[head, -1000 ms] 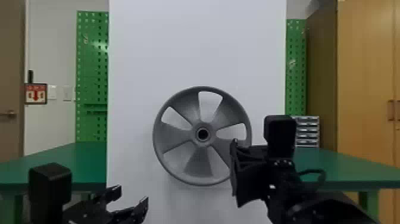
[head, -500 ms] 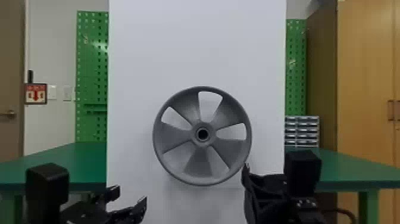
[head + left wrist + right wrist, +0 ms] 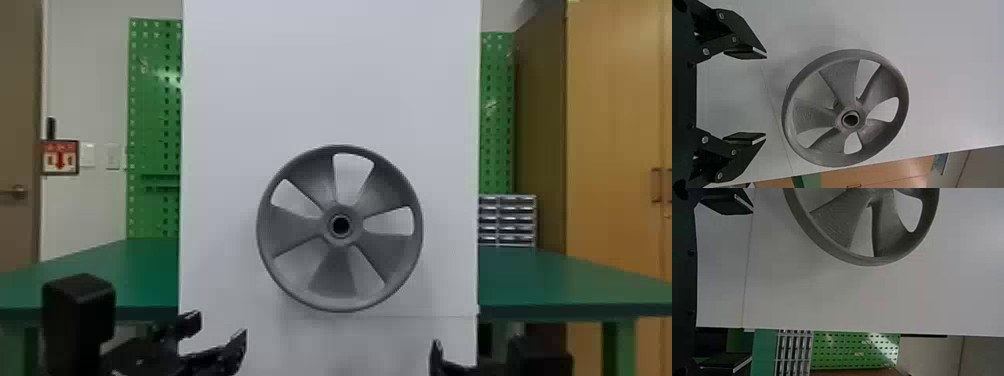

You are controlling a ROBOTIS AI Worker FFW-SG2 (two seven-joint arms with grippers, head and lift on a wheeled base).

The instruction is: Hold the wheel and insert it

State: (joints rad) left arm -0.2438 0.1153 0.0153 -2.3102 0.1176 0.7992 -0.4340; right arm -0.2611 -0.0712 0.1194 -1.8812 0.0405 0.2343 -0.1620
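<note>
- On the left, my left gripper (image 3: 220, 325) is released, its two fingers spread with nothing between them. It sits low, left of the wheel (image 3: 340, 272) and apart from it. Going by the left wrist view, it points fairly squarely at the wheel, so the wheel lies far, up and to the right of its fingertips.
- In the middle, the wheel stands upright against or just before the white panel (image 3: 330, 75), its open face towards me. Its axle line runs roughly near to far through the hub (image 3: 327, 226); whether the bore already sits on a peg I cannot make out.
- On the right, my right gripper (image 3: 751, 283) is also parted and empty. It is low too, the wheel far, up and to its left, beyond its fingers and touching neither.
- Sideways, my left gripper looks slightly the nearer and better lined up; my right one would need more inward travel. I judge the next move is to draw my right gripper further down and away, leaving the wheel where it is.
</note>
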